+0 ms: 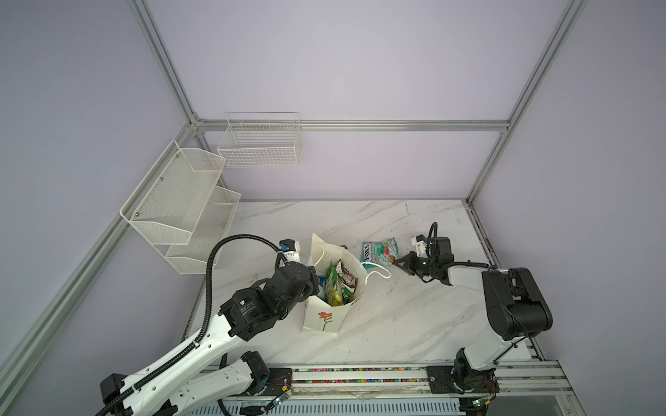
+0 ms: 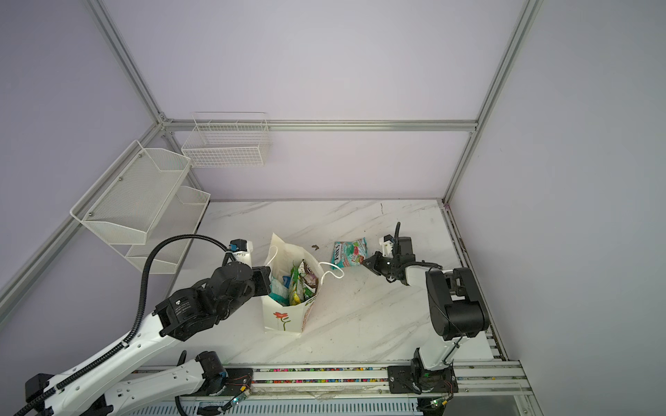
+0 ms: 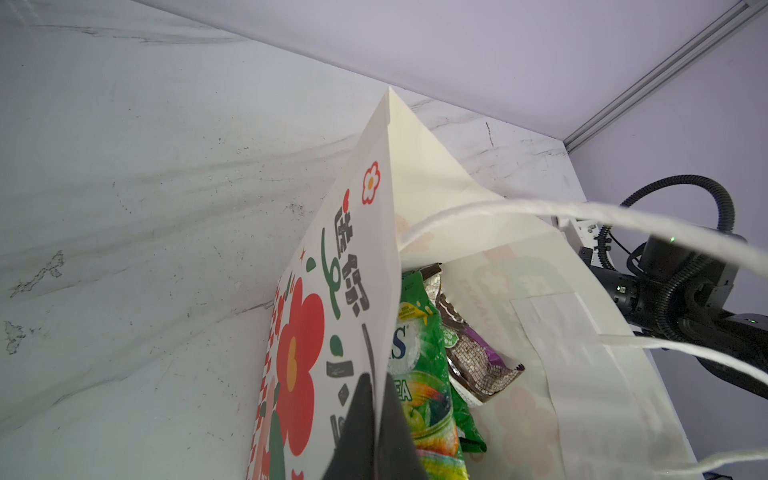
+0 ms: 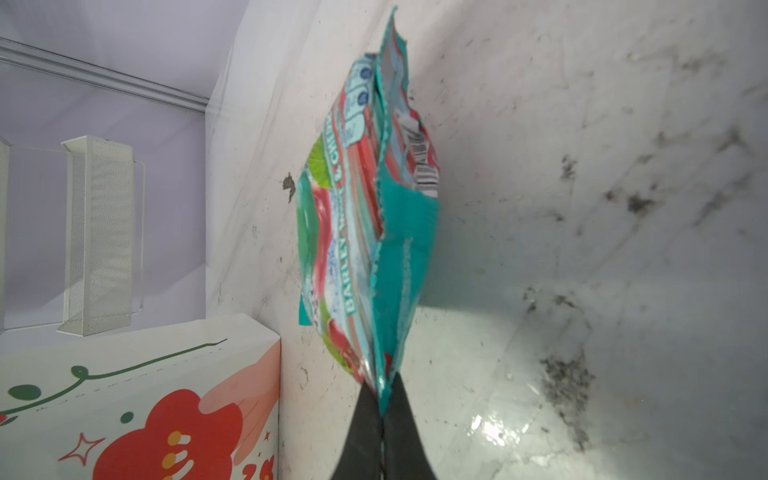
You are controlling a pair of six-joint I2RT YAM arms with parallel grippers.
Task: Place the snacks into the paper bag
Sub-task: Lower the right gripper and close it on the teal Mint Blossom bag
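The bag (image 1: 320,320) stands upright and open near the middle of the tabletop (image 1: 414,324). The left hand (image 3: 376,399) is clenched on the bag's left wall at the rim. The left wrist view shows one finger on the printed outer face and one inside. In both top views this hand is largely hidden behind its wrist. Inside the bag a green pouch (image 3: 419,374) stands on end, with a brown bar (image 3: 469,357) touching it on the side away from the gripped wall. A cord handle (image 1: 378,268) sticks out from the bag's right wall above the tabletop. The teal pouch (image 1: 378,252) is outside the bag, just beside its right wall and toward the rear. The right hand (image 4: 382,390) is clenched on the pouch's near edge, the foil pinched between the fingertips. Whether the pouch is clear of the tabletop cannot be told.
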